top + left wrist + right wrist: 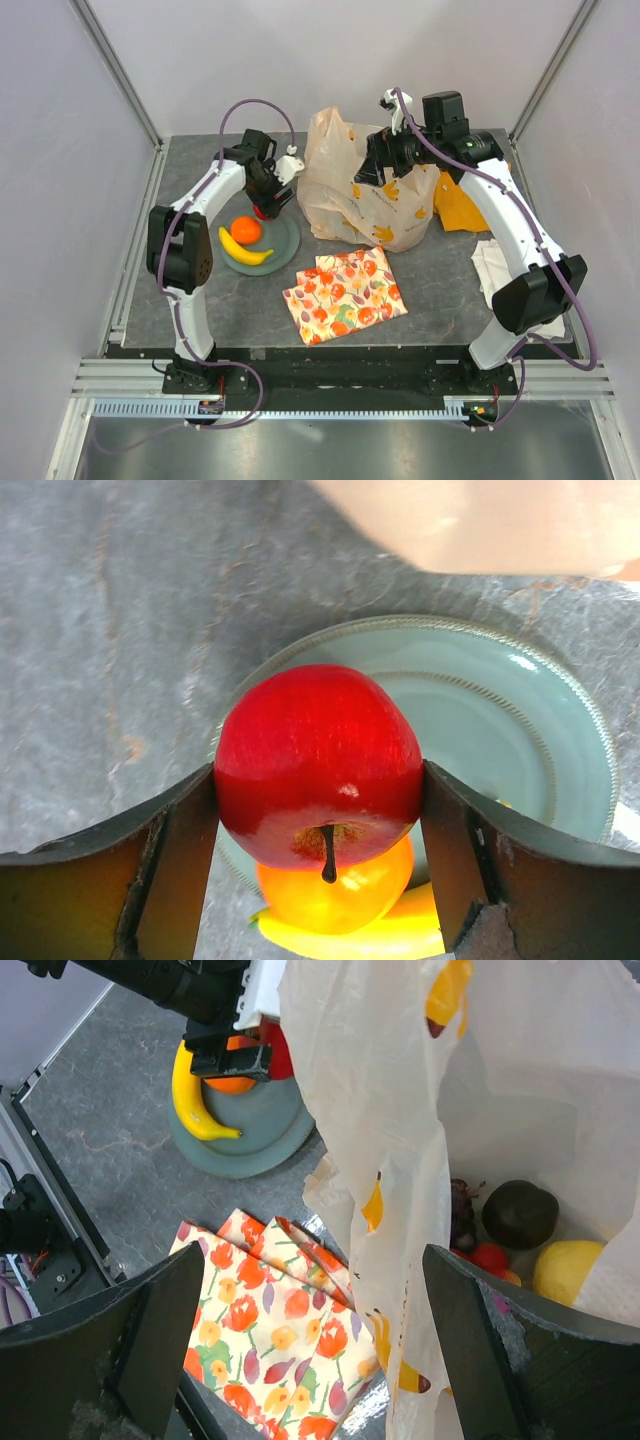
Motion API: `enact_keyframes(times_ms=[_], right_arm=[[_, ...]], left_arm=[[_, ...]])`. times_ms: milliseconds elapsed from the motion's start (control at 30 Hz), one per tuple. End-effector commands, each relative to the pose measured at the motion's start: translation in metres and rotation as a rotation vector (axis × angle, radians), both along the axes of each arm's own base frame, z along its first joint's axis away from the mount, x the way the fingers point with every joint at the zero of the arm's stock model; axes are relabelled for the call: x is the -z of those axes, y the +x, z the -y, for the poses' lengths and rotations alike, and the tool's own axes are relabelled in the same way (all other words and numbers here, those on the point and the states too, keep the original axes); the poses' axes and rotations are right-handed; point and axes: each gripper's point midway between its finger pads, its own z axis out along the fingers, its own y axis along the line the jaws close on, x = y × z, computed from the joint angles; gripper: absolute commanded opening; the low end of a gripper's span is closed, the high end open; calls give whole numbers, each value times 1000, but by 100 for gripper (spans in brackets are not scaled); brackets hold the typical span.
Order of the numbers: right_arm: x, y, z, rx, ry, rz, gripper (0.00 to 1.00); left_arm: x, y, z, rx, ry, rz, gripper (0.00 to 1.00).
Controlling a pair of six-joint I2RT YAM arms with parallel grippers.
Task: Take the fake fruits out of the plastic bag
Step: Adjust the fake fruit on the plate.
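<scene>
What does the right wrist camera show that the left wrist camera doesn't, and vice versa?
Only the right wrist: the inside of the plastic bag, holding a lemon, a dark round fruit and grapes, plus the fruit-print cloth. Only the left wrist: the red apple up close, stem towards the camera, gripped by the left gripper above the plate. Both: the plate, orange and banana.

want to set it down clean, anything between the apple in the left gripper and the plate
Yes: the orange lies on the plate partly under the red apple, with the banana beside it. Bare plate shows off to one side.
</scene>
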Motion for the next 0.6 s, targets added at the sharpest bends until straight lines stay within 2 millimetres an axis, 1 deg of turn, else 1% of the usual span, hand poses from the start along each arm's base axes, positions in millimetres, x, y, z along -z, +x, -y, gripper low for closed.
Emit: enact_keyframes(times_ms=[0, 200, 267, 367, 567], right_arm=[[-20, 3, -2, -7, 37, 52, 98], [-18, 2, -1, -7, 35, 49, 98], [-19, 2, -1, -6, 36, 51, 98], [-19, 0, -1, -7, 36, 50, 98], [-18, -2, 0, -8, 34, 50, 98]], left_arm=[[-7, 4, -2, 24, -14, -8, 60], [2, -7, -10, 31, 18, -56, 63], [9, -10, -13, 31, 33, -80, 64], [14, -8, -19, 16, 60, -82, 68], [12, 1, -23, -14, 73, -58, 78]])
